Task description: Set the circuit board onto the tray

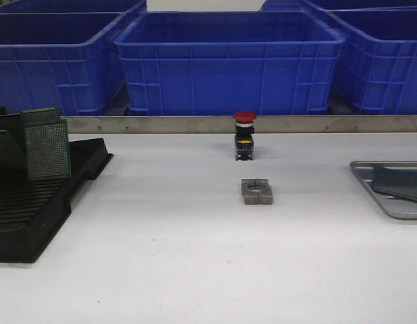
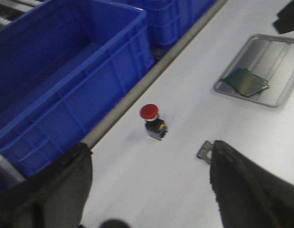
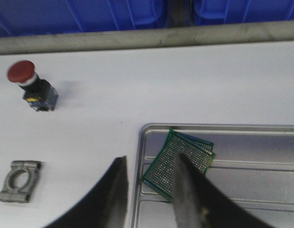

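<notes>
The silver tray [image 1: 396, 206] lies at the table's right edge, and a small stack of green circuit boards [image 1: 397, 182] rests flat in it. More circuit boards [image 1: 46, 148] stand upright in the black slotted rack [image 1: 33, 216] on the left. Neither gripper shows in the front view. In the right wrist view my right gripper [image 3: 149, 159] hovers open over the tray's [image 3: 261, 185] left rim, one finger above the boards [image 3: 161, 168], holding nothing. My left gripper [image 2: 149, 156] is wide open and empty over bare table, with the tray [image 2: 266, 52] and its boards [image 2: 245, 81] far off.
A red-capped push button [image 1: 244, 135] stands at the table's middle back, with a grey metal clamp block [image 1: 256, 191] just in front of it. Large blue bins [image 1: 229, 61] line the far side behind a metal rail [image 1: 195, 124].
</notes>
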